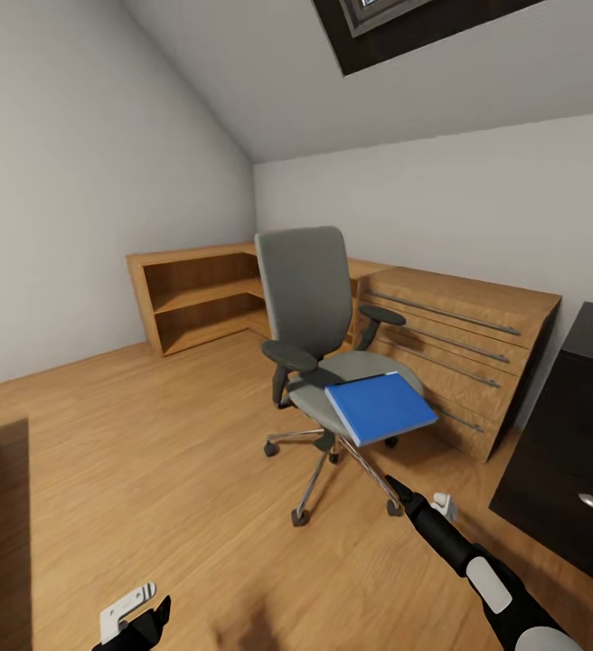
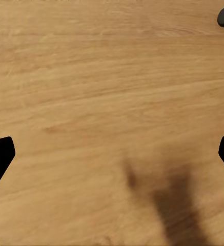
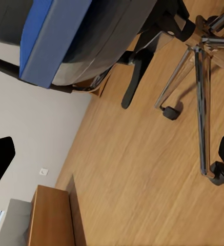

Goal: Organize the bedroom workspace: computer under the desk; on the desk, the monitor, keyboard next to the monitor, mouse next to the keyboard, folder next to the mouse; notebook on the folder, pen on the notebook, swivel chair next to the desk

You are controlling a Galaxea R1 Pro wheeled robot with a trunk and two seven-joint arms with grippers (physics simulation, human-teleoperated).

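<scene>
Item one: the swivel chair (image 1: 319, 362), grey with black armrests, stands mid-room on the wooden floor (image 1: 152, 452), its chrome star base on casters. We record it just in front of the low wooden shelving (image 1: 197, 294), which runs along the far wall, and near the wooden drawer unit (image 1: 464, 353) beside it.

Item two: the folder (image 1: 380, 407), bright blue, lies flat on the chair's seat, its near corner overhanging the front edge. From the right wrist camera we see the folder (image 3: 45, 36) from below, jutting past the seat, with the chair's chrome legs and casters close by.

Item three: the desk (image 1: 572, 452) — we see only its black drawer front with round silver knobs, at the right edge of the head view, apart from the chair.

Item four: the right gripper (image 1: 420, 504), reaching toward the chair base, below the folder and clear of it. Its fingertips sit wide apart at the edges of the wrist view — spread, holding nothing.

Item five: the left gripper (image 1: 138, 615), low over bare floor, likewise spread and empty.
</scene>
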